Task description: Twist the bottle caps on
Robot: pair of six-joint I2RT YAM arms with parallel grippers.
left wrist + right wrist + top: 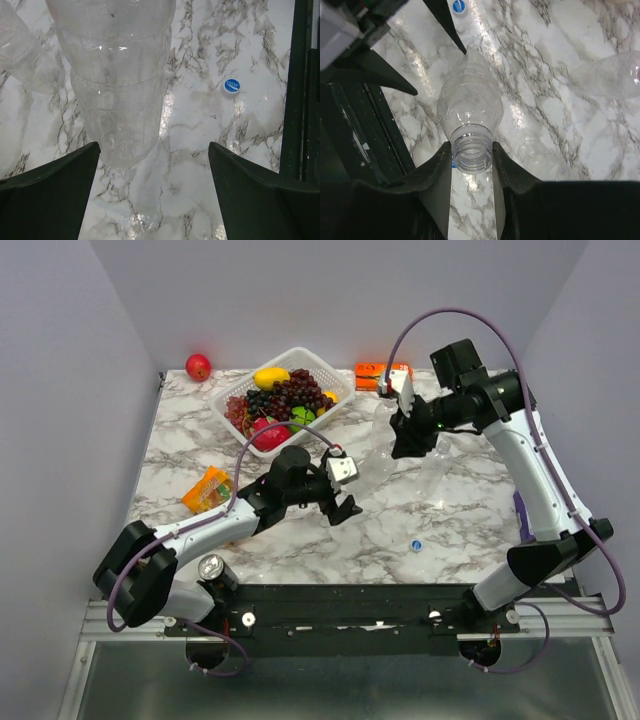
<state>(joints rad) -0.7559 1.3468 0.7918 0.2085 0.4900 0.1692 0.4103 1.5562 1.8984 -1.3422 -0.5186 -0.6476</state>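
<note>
My right gripper (405, 438) is shut on the threaded, uncapped neck of a clear bottle (470, 100) and holds it off the table, base toward the left arm. My left gripper (345, 507) is open. In the left wrist view the bottle's base (120, 100) sits just ahead of the left fingers (55, 185), nearer the left one, not touching. One blue cap (415, 543) lies on the marble; it also shows in the left wrist view (231, 86) and the right wrist view (459, 6). A sliver of blue (453, 163) peeks from behind the held neck. Two more clear bottles (615, 75) (545, 155) lie on the table.
A white basket (330, 375) of fruit stands at the back centre. A red apple (198, 366) lies at the back left and an orange box (378, 375) at the back. An orange packet (208, 490) lies at the left. A silver can (213, 568) stands by the left arm's base.
</note>
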